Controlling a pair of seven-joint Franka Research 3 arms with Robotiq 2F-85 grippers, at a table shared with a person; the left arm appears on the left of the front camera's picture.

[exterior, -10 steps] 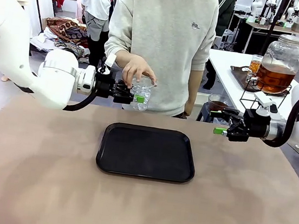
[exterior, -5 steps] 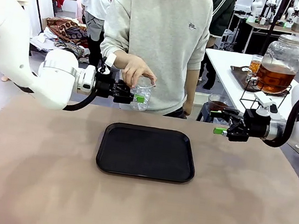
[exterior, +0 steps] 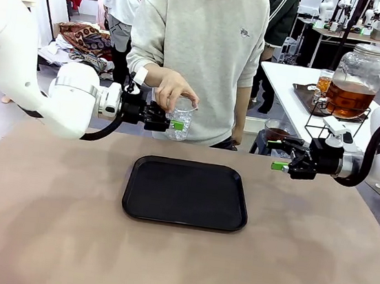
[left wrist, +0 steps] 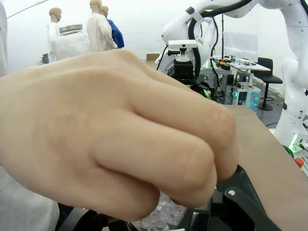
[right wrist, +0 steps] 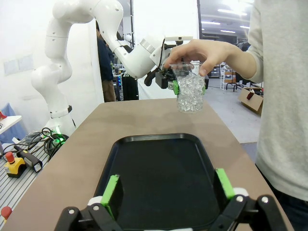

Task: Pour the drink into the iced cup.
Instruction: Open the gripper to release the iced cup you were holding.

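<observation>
Currently the left end effector [exterior: 176,124] is pinching a clear cup of ice [exterior: 180,118] from the side, held in the air above the far edge of the desk [exterior: 41,221], just beyond the black tray [exterior: 186,192]. The person's hand [exterior: 176,90] grips the rim of the same cup from above, its fingers curled over the top; in the left wrist view this hand [left wrist: 115,139] covers most of the frame, with a bit of ice showing beneath it. From the right wrist view the cup [right wrist: 189,91] sits between the 2 green pads of the left end effector [right wrist: 188,86]. The right end effector [exterior: 280,155] hangs over the desk's right side with its fingers spread and nothing between them, well apart from the cup. The tray lies flat at the desk's middle. A large jar of brown drink [exterior: 355,80] stands on a white side table [exterior: 287,85] behind.
</observation>
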